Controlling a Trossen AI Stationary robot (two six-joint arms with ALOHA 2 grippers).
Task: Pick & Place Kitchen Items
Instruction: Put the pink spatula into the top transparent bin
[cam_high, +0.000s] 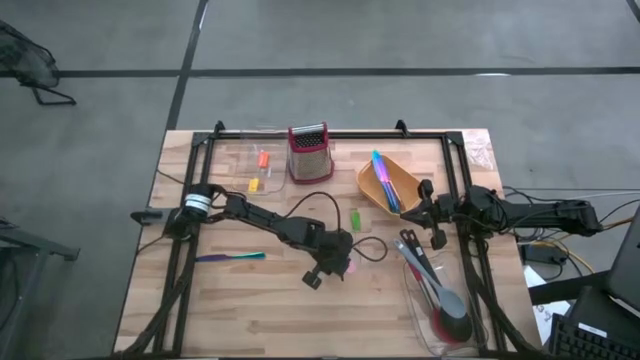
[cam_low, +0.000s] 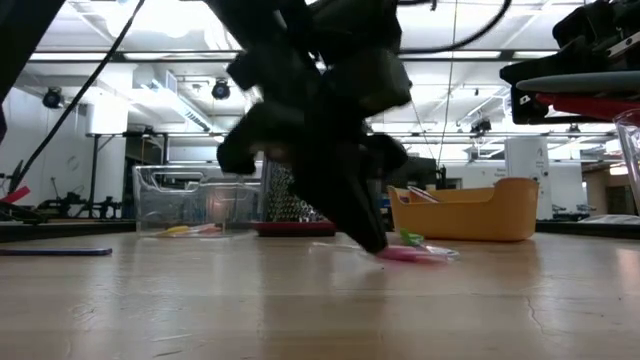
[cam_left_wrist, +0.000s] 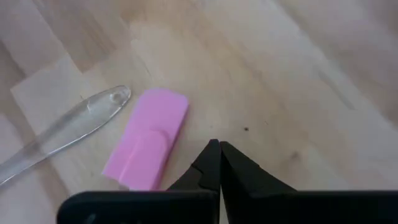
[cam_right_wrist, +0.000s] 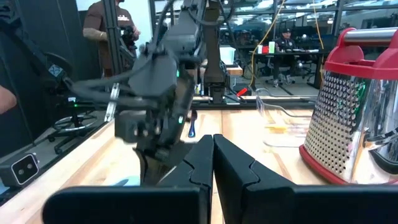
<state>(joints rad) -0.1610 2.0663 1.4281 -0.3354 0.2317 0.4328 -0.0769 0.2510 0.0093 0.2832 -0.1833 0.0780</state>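
My left claw (cam_left_wrist: 219, 148), fingers pressed together and empty, hovers low just beside the pink piece (cam_left_wrist: 148, 146) lying flat mid-worktop (cam_high: 270, 310). It looks light, rigid, likely slippery; I'd pinch across its narrow sides. My right claw (cam_high: 432, 215) waits clenched by the tray (cam_high: 372, 193).

pink piece (cam_left_wrist: 149, 146), orange tray (cam_low: 465, 212), red-topped grater (cam_high: 309, 153), pale wood table (cam_high: 250, 310)

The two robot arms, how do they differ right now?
The left gripper is low over the middle of the table, right beside a pink piece; the right gripper sits at the table's right side, next to the orange tray. Both have their fingers shut with nothing held.
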